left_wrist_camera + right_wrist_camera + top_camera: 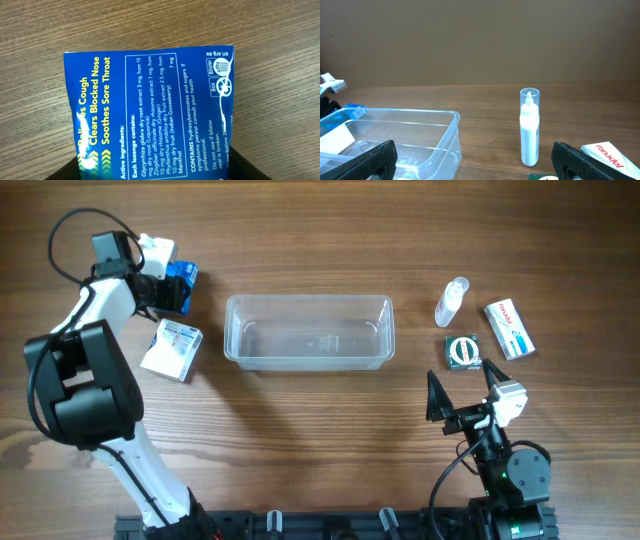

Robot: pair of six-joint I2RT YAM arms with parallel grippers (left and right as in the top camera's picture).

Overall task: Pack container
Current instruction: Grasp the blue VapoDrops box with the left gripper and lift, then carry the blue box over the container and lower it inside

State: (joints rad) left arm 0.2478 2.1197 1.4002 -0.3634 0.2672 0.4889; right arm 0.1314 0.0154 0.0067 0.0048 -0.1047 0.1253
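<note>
The wooden table (pixel 320 440) carried everything, and the container (pixel 308 332) sat empty at its centre in the overhead view, long sides running from nine to three o'clock. Nothing had been packed, so I judged the task to be at its first pick.

The left gripper (pixel 172 290) was over the blue lozenge box (pixel 150 110) at the table's ten o'clock corner. In the left wrist view its dark fingers (pixel 70 170) showed at either side of the box's near end, clamped on it. From this pincer the container lay well apart, between three and four o'clock.

The right gripper (pixel 462 388) hung with its jaws wide apart and empty. The container lay between nine and ten o'clock from it.

A white box (pixel 172 350) lay near the container's nine o'clock end. At the three o'clock side were a Panadol box (pixel 509 328), a green pack (pixel 462 351) and an upright spray bottle (pixel 529 127).

The next move, by my judgement, called for a lift of the blue box clear of the table, then a carry over the container's rim to set it inside.
</note>
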